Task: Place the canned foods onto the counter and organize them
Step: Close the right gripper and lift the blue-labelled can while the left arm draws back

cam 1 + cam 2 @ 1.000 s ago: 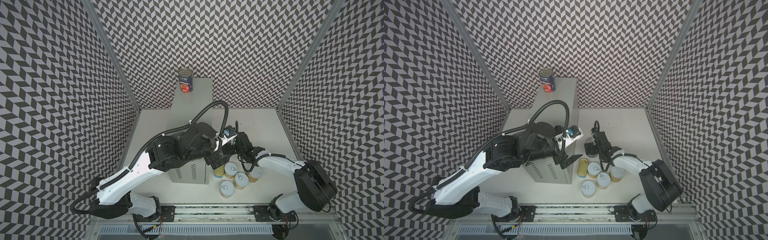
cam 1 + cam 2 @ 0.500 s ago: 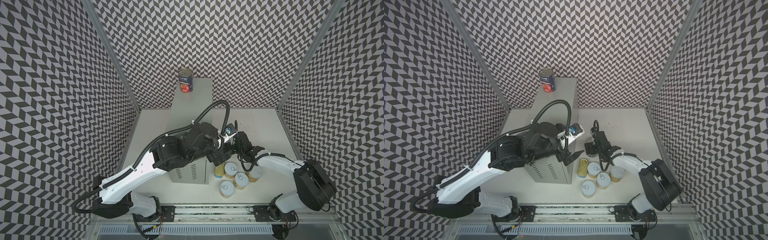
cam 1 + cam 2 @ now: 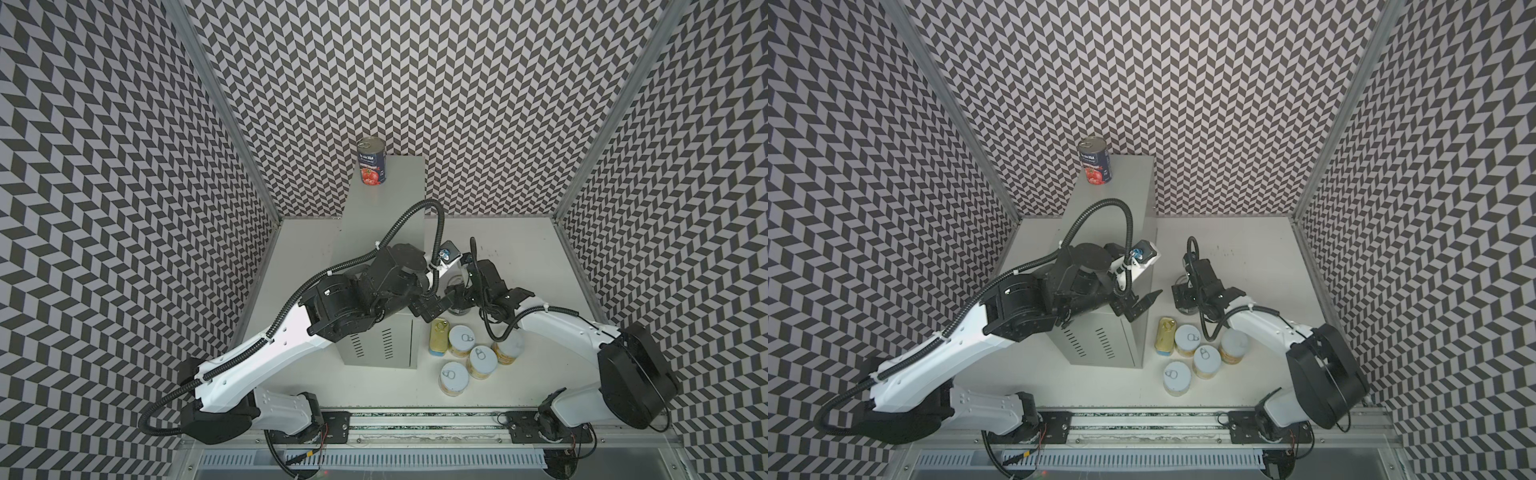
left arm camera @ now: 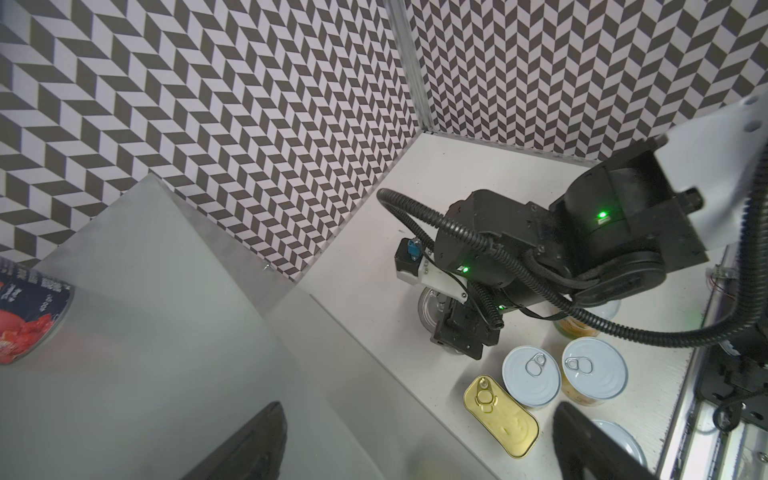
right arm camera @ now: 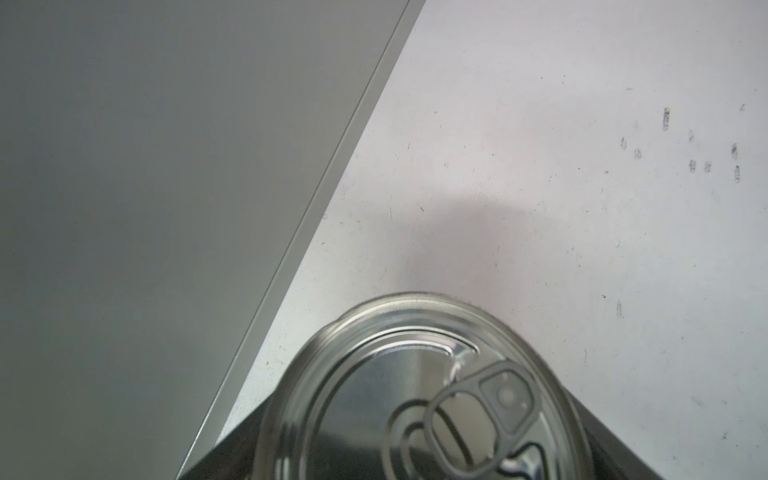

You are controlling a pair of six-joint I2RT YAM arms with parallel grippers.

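Shifted a little away from the loose tins since a second back: left end effector (image 3: pixel 1144 305), spread wide and empty, hovering off the near right edge of the tall grey bench (image 3: pixel 399 191). Placed so far: one tall blue-labelled tomato can (image 3: pixel 372 166), upright at the far left corner of that bench top. Gripping a second tall can (image 5: pixel 415 395), silver lid up, with the right end effector (image 3: pixel 1185 301), jaws set against both sides. Not visibly lifted off the low white bench (image 3: pixel 498 241), just beside the grey box. Waiting nearby on the white bench, untouched: gold-topped rectangular tin (image 3: pixel 439 336) and four short white-lidded cans (image 3: pixel 482 359), clustered close together. Judged early going: one of seven up, six to carry, then tidy spacing on top.
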